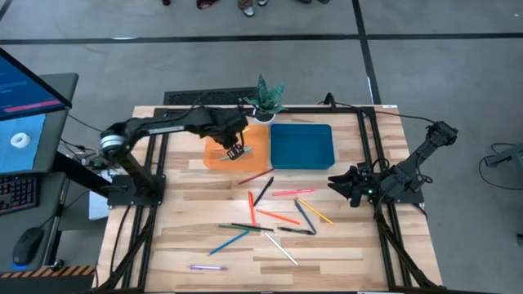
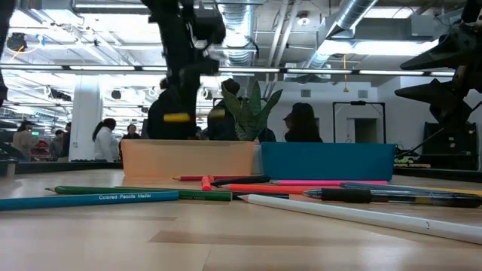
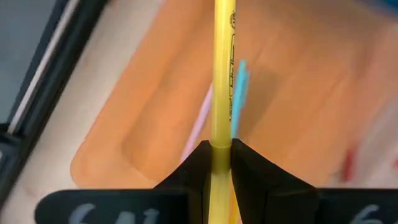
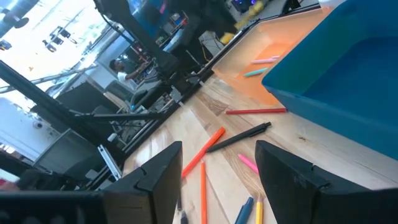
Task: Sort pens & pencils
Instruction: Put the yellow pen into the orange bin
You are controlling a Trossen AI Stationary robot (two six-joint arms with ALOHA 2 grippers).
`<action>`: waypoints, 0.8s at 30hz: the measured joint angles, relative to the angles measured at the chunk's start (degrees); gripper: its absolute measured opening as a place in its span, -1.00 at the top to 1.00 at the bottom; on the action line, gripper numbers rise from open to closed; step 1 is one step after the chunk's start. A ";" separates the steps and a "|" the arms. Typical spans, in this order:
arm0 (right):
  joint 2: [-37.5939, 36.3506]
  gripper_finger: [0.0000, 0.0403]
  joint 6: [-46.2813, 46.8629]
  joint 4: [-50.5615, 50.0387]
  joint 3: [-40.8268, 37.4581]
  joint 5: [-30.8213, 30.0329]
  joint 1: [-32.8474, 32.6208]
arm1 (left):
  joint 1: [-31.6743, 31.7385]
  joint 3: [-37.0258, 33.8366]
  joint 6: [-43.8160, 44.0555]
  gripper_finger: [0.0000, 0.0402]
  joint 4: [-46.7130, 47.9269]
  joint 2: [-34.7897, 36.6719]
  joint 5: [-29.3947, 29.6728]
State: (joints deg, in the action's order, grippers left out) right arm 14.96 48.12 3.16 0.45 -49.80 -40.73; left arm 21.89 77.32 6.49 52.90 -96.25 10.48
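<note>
A yellow pencil (image 3: 222, 74) is clamped between the fingers of the left gripper (image 3: 219, 163), held above the orange tray (image 1: 214, 155), where a pink stick (image 3: 198, 124) and a light blue one (image 3: 239, 93) already lie. The right gripper (image 4: 217, 168) waits near the table's right edge, fingers apart, nothing held. The remaining pens and pencils (image 1: 274, 217) lie scattered on the table (image 1: 180, 237). The pencil is judged light, stiff and smooth; a mid-shaft grip seems best against tipping.
</note>
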 joint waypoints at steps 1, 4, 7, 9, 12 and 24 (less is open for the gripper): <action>0.00 -0.12 0.02 0.00 0.00 0.00 0.00 | 0.57 0.00 -1.99 0.82 0.10 -1.39 0.03; 0.01 -0.12 0.54 0.00 0.00 0.00 0.00 | 2.10 -0.02 -6.91 0.82 0.35 -4.81 0.23; 0.01 -0.12 1.45 0.00 0.00 0.00 0.00 | 3.82 -0.02 -11.24 0.82 0.40 -7.38 0.27; 0.00 -0.12 1.53 0.00 0.00 0.00 0.02 | 5.09 -0.02 -13.86 0.82 0.23 -8.73 0.28; 0.02 -0.12 1.55 0.00 0.00 0.00 0.00 | 7.29 -0.02 -16.41 0.82 -0.15 -10.89 0.25; 0.01 -0.12 2.13 0.01 0.00 0.00 0.00 | 12.43 -0.07 -21.43 0.82 -3.26 -15.52 -5.56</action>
State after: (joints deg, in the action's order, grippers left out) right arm 14.97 50.24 3.17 0.45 -49.80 -40.73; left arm 34.32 77.25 -14.94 49.65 -111.77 4.92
